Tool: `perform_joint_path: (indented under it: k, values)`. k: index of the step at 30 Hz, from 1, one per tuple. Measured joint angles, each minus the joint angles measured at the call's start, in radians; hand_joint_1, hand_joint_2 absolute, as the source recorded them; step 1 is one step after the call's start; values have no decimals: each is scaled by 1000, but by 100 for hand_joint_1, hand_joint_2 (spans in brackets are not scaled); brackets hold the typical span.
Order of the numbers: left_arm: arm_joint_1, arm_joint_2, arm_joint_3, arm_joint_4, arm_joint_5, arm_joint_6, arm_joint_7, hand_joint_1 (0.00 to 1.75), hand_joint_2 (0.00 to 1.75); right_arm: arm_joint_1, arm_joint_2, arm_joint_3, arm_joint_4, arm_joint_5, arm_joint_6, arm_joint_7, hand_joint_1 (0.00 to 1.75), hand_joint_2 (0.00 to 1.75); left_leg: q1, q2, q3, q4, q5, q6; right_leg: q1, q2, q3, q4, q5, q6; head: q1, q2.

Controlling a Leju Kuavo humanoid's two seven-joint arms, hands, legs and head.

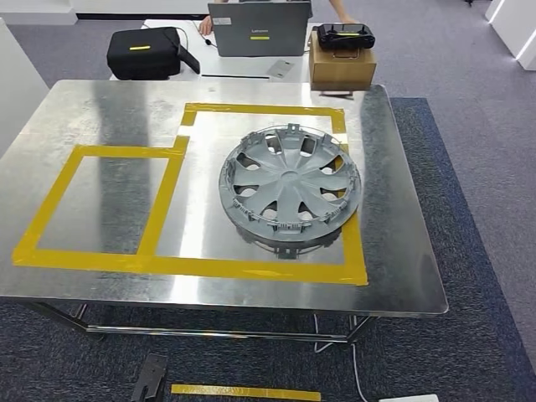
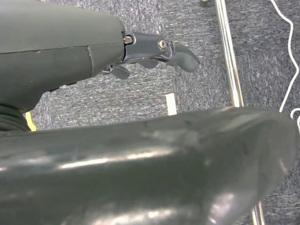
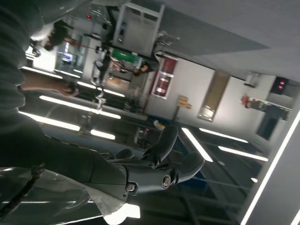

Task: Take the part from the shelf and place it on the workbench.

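The part, a grey wheel cover, lies flat on the shiny metal workbench, inside the larger rectangle of yellow tape, with its right rim over the tape line. Nothing touches it. In the left wrist view my left hand hangs over grey carpet with its fingers stretched out and nothing in them. In the right wrist view my right hand points up toward the ceiling lights, fingers apart and holding nothing.
Behind the workbench a white desk carries a black bag, a laptop and a cardboard box with a black controller on top. A person's hand rests beside the laptop. A yellow tape strip marks the carpet below the bench's near edge.
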Motion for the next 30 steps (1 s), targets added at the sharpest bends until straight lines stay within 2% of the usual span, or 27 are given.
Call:
perform_joint_path:
  k: [17, 21, 26, 28, 30]
  values:
    - [0, 1, 8, 0, 0, 2, 0, 0, 0, -38, 67, -100, 32, 11, -13, 0, 0, 175, 0, 1, 1, 0, 0, 0, 0, 1, 0, 0, 0, 0, 0, 0]
    - [0, 2, 17, 0, 1, 7, 0, 0, 0, -64, 95, -132, 75, 20, -77, 0, 0, 175, 0, 2, 1, 0, 0, 0, 0, 1, 1, 0, 0, 0, 0, 0]
    - [4, 2, 22, 1, 6, 0, -16, 0, 0, -115, 156, -191, 188, 26, -208, -2, 0, 175, 0, 2, 2, 0, 0, 0, 0, 2, 1, 0, 0, 0, 0, 0]
    - [5, 2, 29, 1, 9, -4, -32, 0, 87, -139, 182, -221, 228, 26, -223, -1, 0, 175, 0, 2, 2, 0, 0, 0, 0, 2, 1, 0, 0, 0, 0, 0]
    - [6, 2, 37, 1, 10, -3, -47, 0, 87, -160, 209, -255, 260, 25, -227, 4, 0, 175, 1, 2, 2, 0, 0, 0, 0, 2, 1, 0, 0, 0, 0, 0]
